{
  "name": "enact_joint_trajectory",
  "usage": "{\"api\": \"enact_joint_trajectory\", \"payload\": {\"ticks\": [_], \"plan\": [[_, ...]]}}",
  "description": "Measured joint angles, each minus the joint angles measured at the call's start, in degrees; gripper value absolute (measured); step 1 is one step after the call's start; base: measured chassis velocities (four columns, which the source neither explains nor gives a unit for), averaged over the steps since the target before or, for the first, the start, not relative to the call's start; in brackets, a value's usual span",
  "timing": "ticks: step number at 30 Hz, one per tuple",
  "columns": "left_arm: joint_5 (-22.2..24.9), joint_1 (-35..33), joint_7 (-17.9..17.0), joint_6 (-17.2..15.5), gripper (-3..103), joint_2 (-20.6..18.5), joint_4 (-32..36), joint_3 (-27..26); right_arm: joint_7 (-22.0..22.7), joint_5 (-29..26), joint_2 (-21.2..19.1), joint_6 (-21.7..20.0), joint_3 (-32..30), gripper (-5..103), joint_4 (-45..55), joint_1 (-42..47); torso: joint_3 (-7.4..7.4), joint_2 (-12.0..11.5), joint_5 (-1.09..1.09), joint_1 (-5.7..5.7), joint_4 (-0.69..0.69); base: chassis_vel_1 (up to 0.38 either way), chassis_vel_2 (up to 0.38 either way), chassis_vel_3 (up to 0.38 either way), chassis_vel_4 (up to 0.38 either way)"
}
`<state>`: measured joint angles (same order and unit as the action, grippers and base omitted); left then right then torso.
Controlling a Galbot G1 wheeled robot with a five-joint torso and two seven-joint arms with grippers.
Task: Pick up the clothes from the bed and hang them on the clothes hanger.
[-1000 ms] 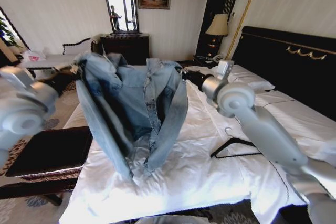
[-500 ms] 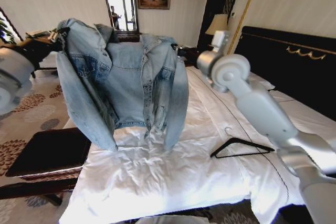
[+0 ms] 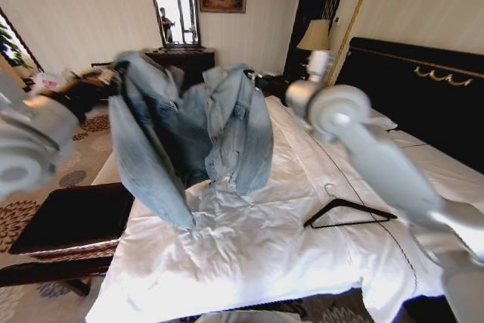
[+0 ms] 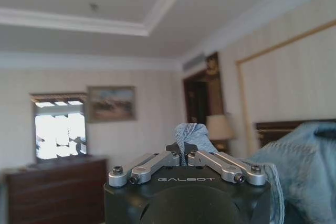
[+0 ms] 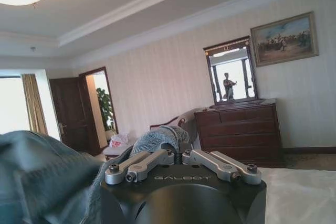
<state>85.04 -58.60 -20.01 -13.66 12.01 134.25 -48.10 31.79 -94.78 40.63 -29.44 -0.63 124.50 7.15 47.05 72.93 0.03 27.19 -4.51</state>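
Over the white-sheeted bed [image 3: 249, 255], both grippers, left [image 4: 182, 157] and right [image 5: 178, 156], are pinching the denim jacket [image 3: 189, 138] aloft at centre frame; laying it on the bed, where the hanger [image 3: 349, 213] lies lower right, comes next.

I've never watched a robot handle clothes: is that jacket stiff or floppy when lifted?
Probably floppy: the jacket sags in folds between the left gripper and right gripper, both pinching denim. It looks fairly heavy, swinging in the air, its lower edge clear of the bed. It should not slip easily.
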Motion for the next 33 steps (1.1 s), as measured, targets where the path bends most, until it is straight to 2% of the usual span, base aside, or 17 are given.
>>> {"api": "enact_joint_trajectory", "payload": {"ticks": [1, 3, 5, 6, 10, 11, 13, 15, 18, 19, 20, 23, 25, 26, 30, 31, 33], "plan": [[0.0, 0.0, 0.0, 0.0, 2, 0.0, 0.0, 0.0, 0.0, 0.0, 0.0, 0.0, 0.0, 2, 0.0, 0.0, 0.0, 0.0, 0.0, 0.0, 0.0, 0.0, 0.0, 0.0, 0.0], [7.3, -2.8, -5.1, -5.9, 2, 1.4, 5.4, -6.7, 2.2, -6.8, -7.7, -0.8, -7.0, 2, 7.6, 4.6, -0.01, 0.0, 0.01, -0.02, -0.06, 0.0, 0.0, 0.0, 0.0], [18.5, -3.5, -12.5, -11.9, 2, 2.8, 8.8, -15.6, 2.7, -11.7, -13.0, -1.1, -13.4, 2, 12.7, 8.3, -0.02, 0.0, 0.0, -0.04, -0.04, 0.0, 0.0, 0.0, 0.0], [18.5, -3.5, -12.5, -11.9, 2, 2.8, 8.8, -15.6, 2.7, -11.7, -13.0, -1.1, -13.4, 2, 12.7, 8.3, -0.02, 0.0, 0.0, -0.04, -0.04, 0.0, 0.0, 0.0, 0.0], [45.2, -4.4, -27.6, -20.4, 2, 1.8, 9.7, -31.8, 5.0, -25.4, -21.0, -3.5, -32.5, 2, 19.5, 20.1, -0.03, 0.0, 0.0, -0.06, -0.01, 0.0, 0.0, 0.0, 0.0], [45.2, -4.4, -27.6, -20.4, 2, 1.8, 9.7, -31.8, 5.0, -25.4, -21.0, -3.5, -32.5, 2, 19.5, 20.1, -0.03, 0.0, 0.0, -0.06, -0.01, 0.0, 0.0, 0.0, 0.0], [57.4, -5.0, -34.4, -22.8, 2, 1.5, 9.7, -39.8, 7.6, -31.9, -23.9, -4.7, -41.4, 2, 19.7, 24.7, -0.02, 0.0, -0.08, -0.03, 0.03, 0.0, 0.0, 0.0, 0.0], [64.6, -4.8, -39.1, -23.8, 2, 0.3, 9.6, -43.6, 11.9, -39.1, -25.4, -5.9, -46.9, 2, 19.7, 26.4, -0.02, 0.0, -0.02, -0.03, 0.02, 0.0, 0.0, 0.0, 0.0], [68.8, -4.4, -41.7, -24.4, 2, -0.3, 9.5, -44.0, 14.1, -41.6, -25.5, -6.4, -47.7, 2, 19.6, 26.5, -0.02, 0.0, 0.0, -0.03, 0.0, 0.0, 0.0, 0.0, 0.0], [67.8, -4.2, -42.7, -24.8, 2, 0.2, 9.4, -39.5, 16.5, -41.5, -24.4, -7.1, -46.0, 2, 19.5, 26.7, -0.02, 0.0, 0.03, -0.04, 0.0, 0.0, 0.0, 0.0, 0.0], [67.8, -4.2, -42.7, -24.8, 2, 0.2, 9.4, -39.5, 16.5, -41.5, -24.4, -7.1, -46.0, 2, 19.5, 26.7, -0.02, 0.0, 0.03, -0.04, 0.0, 0.0, 0.0, 0.0, 0.0], [54.3, -9.8, -37.9, -25.2, 2, 5.2, 9.2, -28.4, 19.8, -39.3, -19.9, -9.1, -40.5, 2, 19.2, 29.1, 0.0, 0.0, -0.03, -0.02, -0.02, 0.0, 0.0, 0.0, 0.0], [40.2, -14.9, -32.5, -25.9, 2, 10.4, 9.0, -17.1, 21.9, -35.0, -15.3, -10.5, -32.9, 2, 19.0, 31.6, 0.01, 0.0, -0.05, 0.02, 0.01, 0.0, 0.0, 0.0, 0.0], [40.2, -14.9, -32.5, -25.9, 2, 10.4, 9.0, -17.1, 21.9, -35.0, -15.3, -10.5, -32.9, 2, 19.0, 31.6, 0.01, 0.0, -0.05, 0.02, 0.01, 0.0, 0.0, 0.0, 0.0], [12.5, -14.6, -23.5, -24.6, 2, 20.1, 4.5, 8.9, 22.4, -18.1, -5.5, -10.7, -10.7, 2, 15.0, 31.4, 0.01, 0.0, -0.01, 0.01, -0.01, 0.0, 0.0, 0.0, 0.0], [12.5, -14.6, -23.5, -24.6, 2, 20.1, 4.5, 8.9, 22.4, -18.1, -5.5, -10.7, -10.7, 2, 15.0, 31.4, 0.01, 0.0, -0.01, 0.01, -0.01, 0.0, 0.0, 0.0, 0.0], [5.2, -13.8, -21.6, -24.0, 2, 23.6, 1.4, 15.1, 21.0, -11.3, -1.2, -10.7, -3.1, 2, 10.3, 30.8, 0.01, 0.0, -0.02, 0.0, 0.01, 0.0, 0.0, 0.0, 0.0]]}}
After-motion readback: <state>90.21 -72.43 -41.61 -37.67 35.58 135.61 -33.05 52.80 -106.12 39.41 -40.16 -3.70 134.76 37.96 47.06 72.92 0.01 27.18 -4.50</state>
